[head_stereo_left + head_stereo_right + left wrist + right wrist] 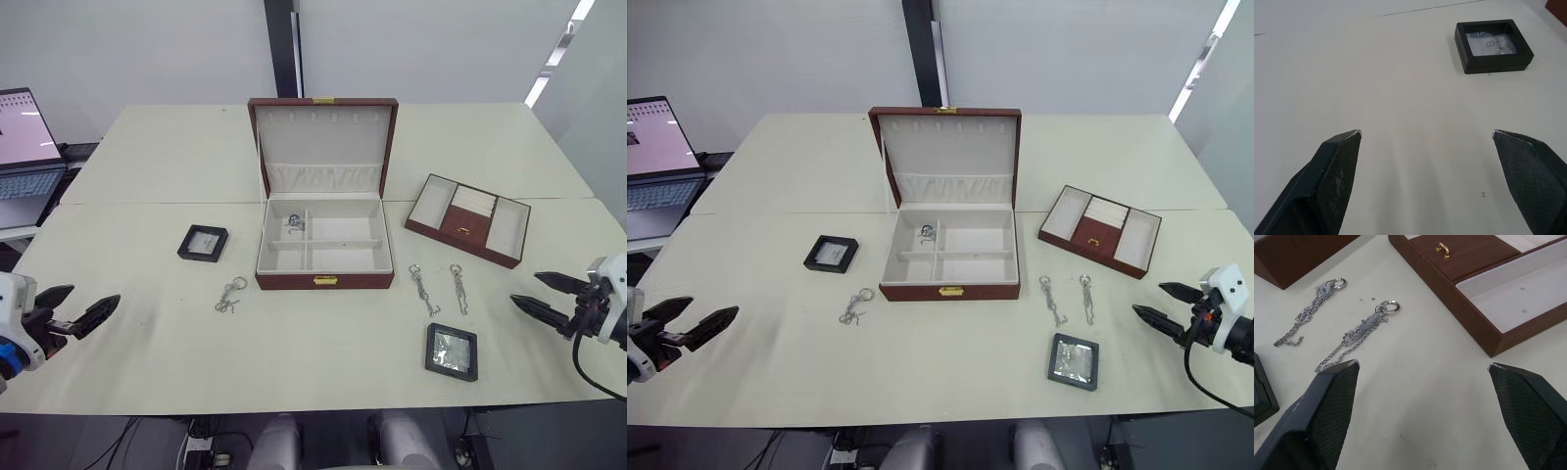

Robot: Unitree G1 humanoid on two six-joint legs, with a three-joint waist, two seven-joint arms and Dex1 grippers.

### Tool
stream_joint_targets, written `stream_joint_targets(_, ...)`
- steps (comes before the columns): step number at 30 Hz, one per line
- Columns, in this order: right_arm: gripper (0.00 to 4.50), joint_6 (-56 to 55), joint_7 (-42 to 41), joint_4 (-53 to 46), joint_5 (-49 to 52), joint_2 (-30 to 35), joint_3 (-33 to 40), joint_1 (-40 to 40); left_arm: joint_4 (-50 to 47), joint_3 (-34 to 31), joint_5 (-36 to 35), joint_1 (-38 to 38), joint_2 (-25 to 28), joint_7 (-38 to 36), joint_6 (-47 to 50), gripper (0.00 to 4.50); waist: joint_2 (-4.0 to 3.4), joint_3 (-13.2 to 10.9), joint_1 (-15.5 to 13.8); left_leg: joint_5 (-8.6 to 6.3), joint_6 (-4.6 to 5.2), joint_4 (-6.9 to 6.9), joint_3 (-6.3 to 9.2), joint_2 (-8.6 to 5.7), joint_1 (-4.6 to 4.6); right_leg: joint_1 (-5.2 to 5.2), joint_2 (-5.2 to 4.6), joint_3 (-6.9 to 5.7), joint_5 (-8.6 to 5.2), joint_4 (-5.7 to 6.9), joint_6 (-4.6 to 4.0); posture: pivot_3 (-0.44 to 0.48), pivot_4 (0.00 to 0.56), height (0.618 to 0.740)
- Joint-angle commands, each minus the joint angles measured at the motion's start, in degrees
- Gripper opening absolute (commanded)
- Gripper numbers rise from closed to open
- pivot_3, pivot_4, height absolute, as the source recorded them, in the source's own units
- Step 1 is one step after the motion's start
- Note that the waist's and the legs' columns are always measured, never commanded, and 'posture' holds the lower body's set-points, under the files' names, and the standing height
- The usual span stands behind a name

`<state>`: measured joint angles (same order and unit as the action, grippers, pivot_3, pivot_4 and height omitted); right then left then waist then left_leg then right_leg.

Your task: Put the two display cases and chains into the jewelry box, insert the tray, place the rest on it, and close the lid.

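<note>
Jewelry box (324, 245) lid (323, 139) up, ready for loading; display cases (203, 243) (452, 351), chains (424, 288), tray (468, 218) flank it; left hand (86, 315), right hand (539, 296) spread, empty

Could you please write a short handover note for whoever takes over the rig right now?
Left claw: open, holding nothing, low over the table's left edge.
Right claw: open, holding nothing, at the right edge.
Jewelry box: lid up; one chain already in a rear compartment.
Display cases: one left of the box, one front right, both on the table.
Chains out: one front left of the box, two to its right.
Tray: on the table, right of the box.
Left: both cases, three chains, tray in, lid shut.
</note>
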<state>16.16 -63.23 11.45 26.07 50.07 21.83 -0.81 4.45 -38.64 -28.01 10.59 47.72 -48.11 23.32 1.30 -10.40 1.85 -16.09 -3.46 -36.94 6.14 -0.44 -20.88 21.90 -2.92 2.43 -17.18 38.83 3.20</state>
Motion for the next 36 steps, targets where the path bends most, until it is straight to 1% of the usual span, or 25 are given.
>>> stream_joint_targets(1,4.5,-0.33,-0.58,-0.63,1.02,0.36,1.27,-0.81,-1.96,-0.49,-0.43,-0.2,-0.22,0.31,-0.31,4.46,0.0,0.0,0.0,0.0,0.0,0.0,0.0,0.0,0.0,0.0,0.0,0.0,0.0,0.0,0.0,0.0,0.15,0.74)
stream_joint_targets(5,4.5,0.14,-0.68,-1.5,1.46,-0.11,0.89,-1.79,-2.58,-0.3,-0.67,-0.75,-0.76,0.7,-0.43,4.46,0.0,0.0,0.0,0.0,0.0,0.0,0.0,0.0,0.0,0.0,0.0,0.0,0.0,0.0,0.0,0.0,0.15,0.74)
stream_joint_targets(10,4.5,2.39,-0.81,-7.53,3.1,-0.47,0.05,-2.01,-5.25,0.09,-1.52,-0.35,-2.43,1.45,0.48,4.46,0.0,0.0,0.02,0.0,0.0,0.0,0.0,0.02,0.0,0.0,0.0,0.01,0.0,0.01,0.0,0.0,0.15,0.74)
stream_joint_targets(15,4.5,6.87,-0.81,-17.13,6.41,-0.99,-1.75,-1.81,-10.79,1.98,-3.49,-0.28,-6.35,3.46,2.81,4.46,0.0,0.0,-0.04,0.0,0.0,-0.01,0.02,0.05,-0.01,-0.01,-0.02,0.0,0.0,0.01,0.01,0.0,0.15,0.74)
stream_joint_targets(19,4.5,8.94,-0.96,-22.94,8.03,-1.54,-4.83,-2.53,-13.1,4.82,-3.0,-0.68,-9.02,5.23,2.78,4.46,0.0,0.0,-0.08,0.0,0.0,-0.02,0.04,0.04,-0.01,-0.02,-0.02,-0.02,0.0,0.01,0.01,0.0,0.15,0.74)
stream_joint_targets(24,4.5,11.03,0.07,-28.07,9.96,-2.31,-7.79,-5.2,-17.25,8.92,-2.11,-0.5,-13.49,8.59,1.9,4.46,0.01,0.0,-0.09,0.0,0.0,-0.02,0.03,0.03,-0.01,-0.02,-0.04,-0.01,0.01,0.01,0.01,0.0,0.15,0.74)
stream_joint_targets(27,4.5,12.24,1.12,-30.15,10.64,-2.81,-9.26,-7.22,-18.46,10.42,-1.09,-1.74,-15.67,11.42,0.8,4.46,0.01,0.0,-0.12,0.0,0.0,-0.03,0.05,0.03,-0.02,-0.02,-0.04,-0.02,0.01,0.01,0.01,0.0,0.15,0.74)
stream_joint_targets(30,4.5,13.12,1.92,-32.01,11.16,-3.63,-10.94,-9.18,-18.99,11.73,-0.56,-3.6,-16.85,13.58,0.46,4.46,0.01,0.01,-0.15,0.0,-0.01,-0.03,0.07,-0.01,-0.02,-0.02,-0.02,-0.05,0.01,0.01,0.01,0.0,0.15,0.74)
stream_joint_targets(33,4.5,14.08,3.07,-33.74,11.74,-5.01,-12.89,-11.06,-19.12,13.55,0.59,-4.39,-17.29,14.2,-0.4,4.46,0.01,0.01,-0.13,0.0,0.0,-0.03,0.05,-0.01,-0.02,-0.02,-0.02,-0.04,0.01,0.01,0.01,0.0,0.15,0.74)
stream_joint_targets(35,4.5,14.49,3.86,-34.26,11.71,-5.76,-14.02,-11.72,-17.94,14.66,2.12,-5.32,-16.48,13.79,-1.7,4.46,0.01,0.01,-0.12,0.0,-0.01,-0.03,0.05,-0.01,-0.02,-0.02,-0.02,-0.04,0.01,0.01,0.01,0.0,0.15,0.74)
stream_joint_targets(36,4.5,14.47,4.05,-34.3,11.54,-5.99,-14.47,-11.8,-16.66,15.11,2.66,-6.74,-15.28,13.13,-1.95,4.46,0.01,0.01,-0.17,0.0,0.0,-0.03,0.05,-0.01,-0.02,-0.02,-0.02,-0.04,0.01,0.01,0.01,0.0,0.15,0.74)
